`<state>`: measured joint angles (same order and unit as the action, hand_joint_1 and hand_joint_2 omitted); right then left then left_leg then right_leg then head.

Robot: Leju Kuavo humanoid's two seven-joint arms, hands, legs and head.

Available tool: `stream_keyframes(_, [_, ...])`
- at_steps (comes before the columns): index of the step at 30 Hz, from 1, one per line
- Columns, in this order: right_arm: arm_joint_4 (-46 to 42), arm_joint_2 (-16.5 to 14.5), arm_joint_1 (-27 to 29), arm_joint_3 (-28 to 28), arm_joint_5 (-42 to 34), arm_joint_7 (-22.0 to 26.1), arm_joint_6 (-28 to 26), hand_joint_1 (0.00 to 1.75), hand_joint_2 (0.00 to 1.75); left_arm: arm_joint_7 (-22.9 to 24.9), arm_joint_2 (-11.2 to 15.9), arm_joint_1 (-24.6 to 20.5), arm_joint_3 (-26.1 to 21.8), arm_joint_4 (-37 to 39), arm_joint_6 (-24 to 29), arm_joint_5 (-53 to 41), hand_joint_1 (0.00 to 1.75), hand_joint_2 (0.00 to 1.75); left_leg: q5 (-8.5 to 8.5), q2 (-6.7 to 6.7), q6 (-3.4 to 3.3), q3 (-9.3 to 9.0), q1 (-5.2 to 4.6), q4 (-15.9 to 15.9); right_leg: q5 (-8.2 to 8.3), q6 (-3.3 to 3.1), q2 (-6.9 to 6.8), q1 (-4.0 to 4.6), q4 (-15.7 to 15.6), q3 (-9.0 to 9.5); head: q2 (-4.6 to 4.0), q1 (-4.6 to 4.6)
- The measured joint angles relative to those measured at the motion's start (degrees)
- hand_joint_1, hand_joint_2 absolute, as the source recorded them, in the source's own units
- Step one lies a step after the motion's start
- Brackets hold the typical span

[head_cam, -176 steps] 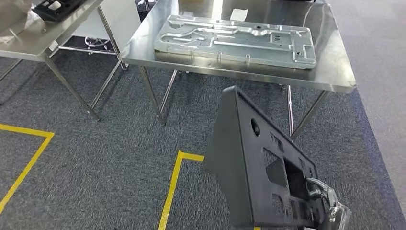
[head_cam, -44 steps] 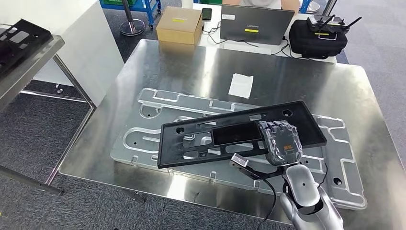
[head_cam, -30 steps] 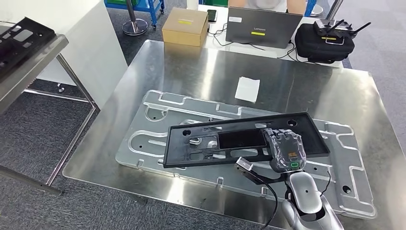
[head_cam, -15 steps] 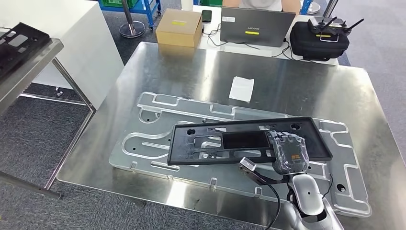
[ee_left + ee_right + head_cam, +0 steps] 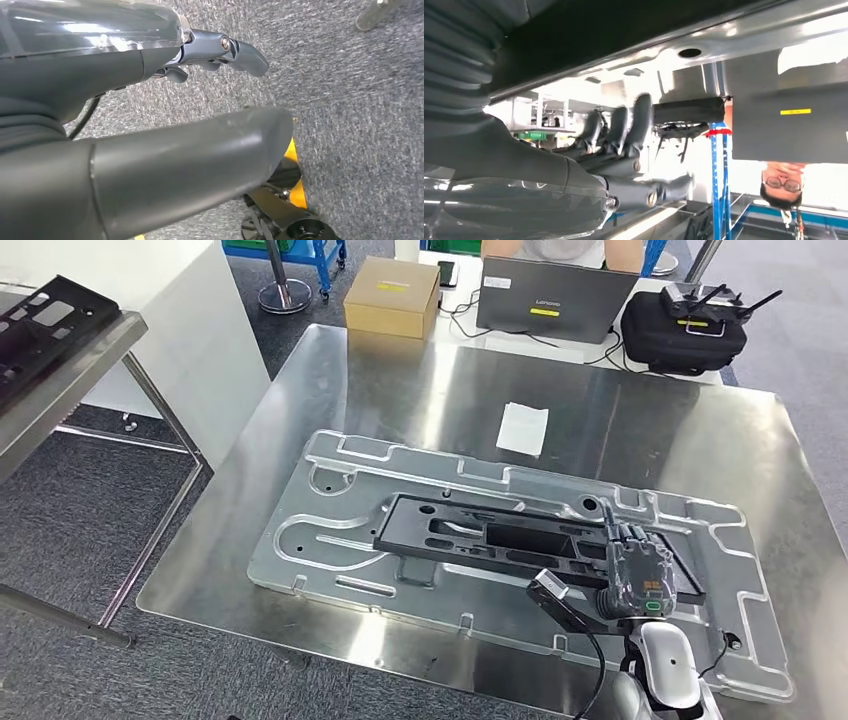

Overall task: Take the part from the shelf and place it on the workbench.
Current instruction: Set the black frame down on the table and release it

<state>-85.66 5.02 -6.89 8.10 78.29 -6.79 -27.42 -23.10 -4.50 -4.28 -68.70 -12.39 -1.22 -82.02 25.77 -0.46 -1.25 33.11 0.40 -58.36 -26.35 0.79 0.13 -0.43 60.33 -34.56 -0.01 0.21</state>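
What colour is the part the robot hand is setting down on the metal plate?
Black: the part, being released by the right robot hand, shows best in the head view.

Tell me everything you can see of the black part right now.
The black part is a long, flat rectangular frame, matte like plastic, with several cut-outs and a raised rim. It lies lengthwise on the metal fixture plate on the workbench. The right hand rests at its right end; it is letting go.

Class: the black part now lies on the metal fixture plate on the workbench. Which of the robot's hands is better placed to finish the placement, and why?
The right. The right hand is at the black part's near end on the fixture plate, so it likely only needs to finish letting go. The left hand hangs over the carpet.
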Motion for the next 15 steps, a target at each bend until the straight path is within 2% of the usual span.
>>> stream_keyframes(2, [0.1, -0.1, 0.1, -0.4, -0.1, 0.1, 0.0, 0.00, 0.00, 0.0, 0.0, 0.0, 0.0, 0.0, 0.0, 0.1, 0.00, 0.00, 0.07, 0.03, 0.57, 0.00, -0.13, 0.0, 0.13, -0.39, 0.01, 0.33, -2.0, 0.86, 0.00, -0.03])
stream_keyframes(5, [0.2, -0.4, 0.2, -0.8, -0.2, 0.2, -0.1, 0.00, 0.00, -0.1, 0.0, 0.0, 0.0, 0.0, 0.0, 0.1, 0.00, 0.00, 0.73, 0.08, 1.54, 0.03, -0.09, -0.6, 0.48, -1.24, -0.05, -0.02, -2.6, 1.12, 0.00, -0.09])
stream_keyframes(7, [0.2, -0.6, 0.2, -1.0, -0.4, 0.3, -0.1, 0.00, 0.00, -0.1, 0.1, 0.0, 0.0, 0.0, -0.1, 0.1, 0.00, 0.00, 3.56, 0.11, 1.98, 1.80, 0.02, -5.0, 0.67, -1.81, -0.20, -0.25, -3.0, 1.41, 0.00, -0.30])
stream_keyframes(9, [0.5, -0.8, 0.3, -1.1, -0.7, 0.4, -0.1, 0.00, 0.00, 0.0, 0.1, 0.0, 0.0, 0.0, -0.2, 0.1, 0.00, 0.00, 7.17, 0.11, 2.32, 5.22, 0.13, -12.6, 0.64, -2.01, -0.24, -0.17, -2.9, 1.40, 0.01, -0.45])
stream_keyframes(10, [0.7, -0.9, 0.4, -1.1, -0.8, 0.5, 0.0, 0.00, 0.00, 0.0, 0.2, 0.1, -0.1, 0.0, -0.3, 0.1, 0.00, 0.00, 7.92, 0.12, 2.46, 6.49, 0.19, -15.3, 0.62, -2.03, -0.25, -0.15, -2.8, 1.38, 0.01, -0.45])
stream_keyframes(11, [0.8, -0.9, 0.4, -1.1, -0.9, 0.6, 0.0, 0.00, 0.00, 0.1, 0.2, 0.1, -0.1, 0.0, -0.3, 0.1, 0.00, 0.00, 7.50, 0.13, 2.57, 6.81, 0.25, -15.9, 0.57, -2.02, -0.23, -0.15, -2.7, 1.38, 0.00, -0.45])
stream_keyframes(12, [0.9, -1.0, 0.5, -1.1, -1.0, 0.6, 0.0, 0.00, 0.00, 0.1, 0.2, 0.2, -0.1, 0.0, -0.4, 0.1, 0.00, 0.00, 6.01, 0.14, 2.60, 5.98, 0.32, -14.2, 0.50, -1.98, -0.20, -0.17, -2.6, 1.40, 0.00, -0.45])
stream_keyframes(13, [0.9, -1.1, 0.5, -1.1, -1.1, 0.7, 0.0, 0.00, 0.00, 0.1, 0.3, 0.2, -0.1, 0.0, -0.5, 0.2, 0.00, 0.00, 3.86, 0.16, 2.58, 4.16, 0.40, -10.4, 0.37, -1.87, -0.16, -0.20, -2.4, 1.41, 0.00, -0.46])
stream_keyframes(15, [1.0, -1.1, 0.5, -1.2, -1.3, 0.8, 0.0, 0.00, 0.00, 0.1, 0.3, 0.0, -0.2, 0.0, -0.5, 0.2, 0.00, 0.00, 1.25, 0.15, 2.24, 0.65, 0.35, -3.2, 0.05, -1.44, -0.06, -0.12, -1.8, 1.31, 0.00, -0.45])
